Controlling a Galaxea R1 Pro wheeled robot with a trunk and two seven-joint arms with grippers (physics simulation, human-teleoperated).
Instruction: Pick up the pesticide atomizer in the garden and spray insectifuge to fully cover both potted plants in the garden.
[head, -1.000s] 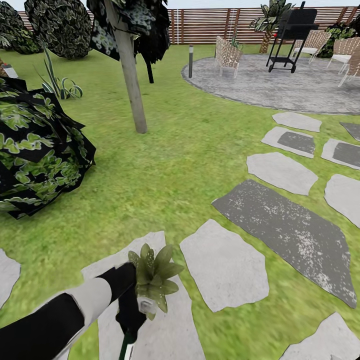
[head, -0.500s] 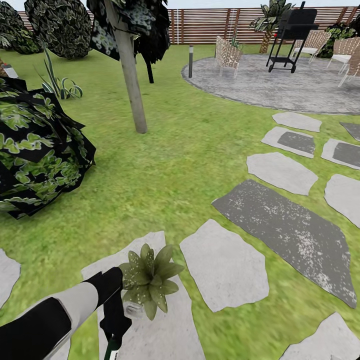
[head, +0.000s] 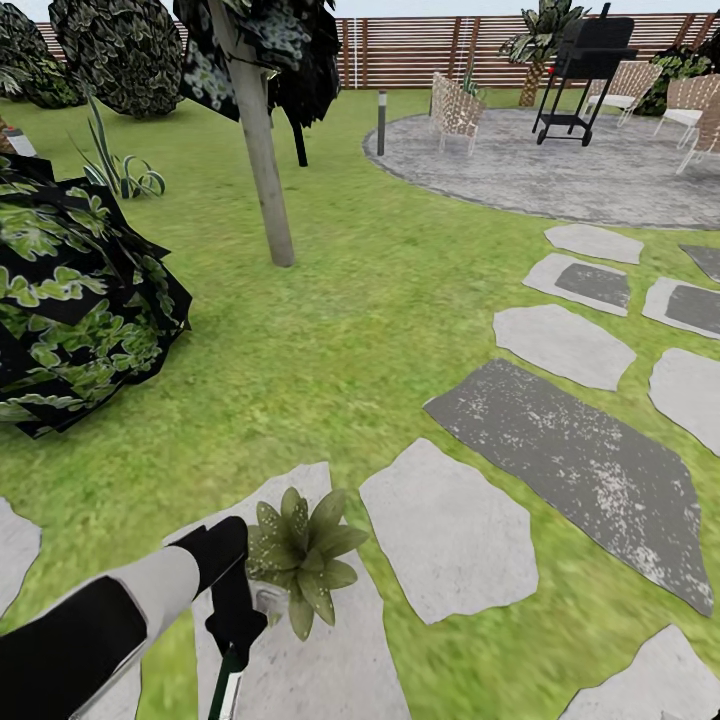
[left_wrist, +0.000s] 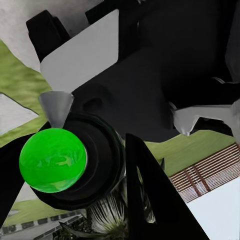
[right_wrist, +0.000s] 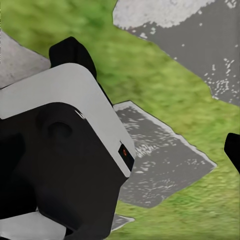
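Carefully, my left gripper (head: 234, 625) clamps the pesticide atomizer (head: 226, 690) beside the near potted plant (head: 300, 560); I should aim squarely over its leaves.

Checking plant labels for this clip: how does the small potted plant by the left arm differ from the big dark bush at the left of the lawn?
The potted plant is a low rosette of pointed olive-green leaves; the dark bush is a far larger, near-black mound with pale green patches. The potted plant sits on a grey stepping stone; the dark bush stands on grass. Both are leafy.
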